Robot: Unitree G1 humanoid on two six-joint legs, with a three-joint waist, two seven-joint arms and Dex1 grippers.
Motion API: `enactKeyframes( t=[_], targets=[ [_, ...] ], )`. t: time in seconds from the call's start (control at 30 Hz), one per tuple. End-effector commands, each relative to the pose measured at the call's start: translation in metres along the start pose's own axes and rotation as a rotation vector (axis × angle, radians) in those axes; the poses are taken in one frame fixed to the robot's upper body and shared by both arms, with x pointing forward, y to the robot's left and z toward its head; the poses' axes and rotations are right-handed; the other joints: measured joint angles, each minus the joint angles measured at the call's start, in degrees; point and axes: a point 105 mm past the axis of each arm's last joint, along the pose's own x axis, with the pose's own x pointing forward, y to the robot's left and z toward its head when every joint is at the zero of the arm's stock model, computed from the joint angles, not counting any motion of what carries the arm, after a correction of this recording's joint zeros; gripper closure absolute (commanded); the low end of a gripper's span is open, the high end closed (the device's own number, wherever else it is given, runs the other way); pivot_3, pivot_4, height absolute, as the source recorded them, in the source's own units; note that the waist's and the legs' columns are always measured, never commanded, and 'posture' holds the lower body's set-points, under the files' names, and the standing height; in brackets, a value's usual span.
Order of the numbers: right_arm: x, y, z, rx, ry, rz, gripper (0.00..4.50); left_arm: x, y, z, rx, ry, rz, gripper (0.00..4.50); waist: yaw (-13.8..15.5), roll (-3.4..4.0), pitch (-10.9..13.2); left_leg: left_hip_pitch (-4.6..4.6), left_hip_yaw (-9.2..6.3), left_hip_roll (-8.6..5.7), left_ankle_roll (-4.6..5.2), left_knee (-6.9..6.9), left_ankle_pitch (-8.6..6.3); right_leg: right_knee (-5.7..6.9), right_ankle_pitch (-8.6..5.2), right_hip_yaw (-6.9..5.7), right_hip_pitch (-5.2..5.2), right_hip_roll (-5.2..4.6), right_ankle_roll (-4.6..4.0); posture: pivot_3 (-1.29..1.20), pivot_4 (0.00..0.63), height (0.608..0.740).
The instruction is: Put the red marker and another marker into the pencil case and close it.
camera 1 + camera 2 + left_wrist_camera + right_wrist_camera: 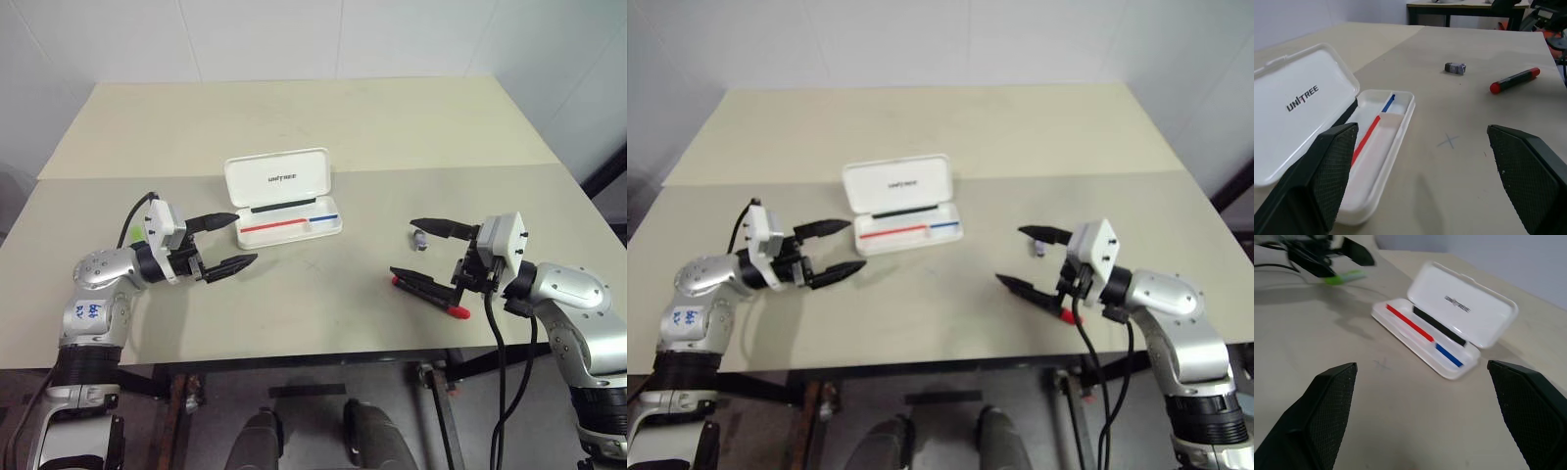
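pencil case (277,182): white, dark logo, red-and-blue line inside
red marker (1514,80): black barrel, red ends
green marker (1345,277): light green
small lump (1455,68): grey
table (323,313): beige

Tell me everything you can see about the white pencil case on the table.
The white hard-plastic pencil case with rounded corners lies open on the beige table. Its hinged lid, printed UNITREE in dark letters, tilts up behind the shallow tray. Inside the tray run a red-and-blue line and a black strip along the hinge. No marker is inside it, and nothing touches the case but the table.
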Motion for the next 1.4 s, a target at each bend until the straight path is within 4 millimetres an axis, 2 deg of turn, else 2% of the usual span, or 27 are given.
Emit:
enactKeyframes(
  t=[0.03,0.13,0.43,0.57,0.67,0.9,1.03,1.2,1.4],
  targets=[
    [0.015,0.01,0.019,-0.039,-0.07,0.072,0.0,-0.002,0.014,-0.004,0.041,0.043,0.03,0.55,-0.22,0.0,0.0,0.01,0.01,0.0,0.0,0.01,0.0,0.0,0.01,0.0,0.0,0.01,0.01,0.0,0.15,0.74],
    [0.028,0.015,0.021,-0.048,-0.092,0.094,0.0,-0.001,0.022,-0.013,0.066,0.091,0.048,1.52,-0.22,0.0,0.0,0.02,0.02,0.02,0.0,0.0,0.0,0.05,0.01,0.01,-0.02,0.05,0.01,0.0,0.15,0.74],
    [0.046,0.022,0.03,-0.054,-0.118,0.166,0.0,0.049,0.034,-0.015,0.223,0.215,-0.072,1.52,1.49,-0.02,0.01,-0.18,-0.05,-0.07,0.02,0.21,-0.01,0.01,0.05,-0.06,-0.05,0.03,0.08,0.0,0.15,0.74],
    [0.042,0.019,0.029,-0.055,-0.084,0.178,0.0,0.06,0.037,-0.013,0.261,0.232,-0.101,1.52,1.28,-0.02,0.01,-0.21,-0.03,-0.07,0.06,0.22,-0.03,-0.02,0.05,-0.05,-0.06,0.03,0.11,0.0,0.15,0.74],
    [0.035,0.012,0.027,-0.059,-0.053,0.152,0.0,0.069,0.032,-0.018,0.278,0.269,-0.158,1.52,1.19,-0.03,0.01,-0.23,0.0,-0.06,0.07,0.21,-0.04,-0.01,0.05,-0.05,-0.08,0.03,0.12,0.0,0.15,0.74],
    [0.026,0.009,0.026,-0.062,-0.036,0.111,0.0,0.069,0.027,-0.032,0.285,0.355,-0.213,1.52,1.25,-0.04,0.02,-0.22,0.0,-0.05,0.07,0.26,-0.04,0.03,0.04,-0.05,-0.09,0.05,0.12,0.0,0.15,0.74],
    [0.023,0.009,0.026,-0.066,-0.039,0.092,0.0,0.067,0.032,-0.041,0.289,0.414,-0.186,1.52,1.21,-0.04,0.02,-0.25,0.0,-0.06,0.1,0.44,-0.06,0.08,0.05,-0.04,-0.07,0.05,0.14,0.0,0.15,0.74],
    [0.02,0.009,0.024,-0.07,-0.043,0.072,0.0,0.076,0.041,-0.04,0.292,0.432,-0.122,1.52,1.27,-0.06,0.03,-0.27,-0.02,-0.07,0.11,0.6,-0.06,0.15,0.08,-0.04,-0.04,0.05,0.19,0.0,0.15,0.74],
    [0.018,0.008,0.026,-0.089,-0.046,0.056,0.0,0.078,0.027,-0.051,0.229,0.528,-0.259,1.52,1.28,-0.06,0.03,-0.26,-0.02,-0.08,0.11,0.64,-0.06,0.15,0.09,-0.04,-0.01,0.05,0.22,0.0,0.15,0.74]
  ],
)
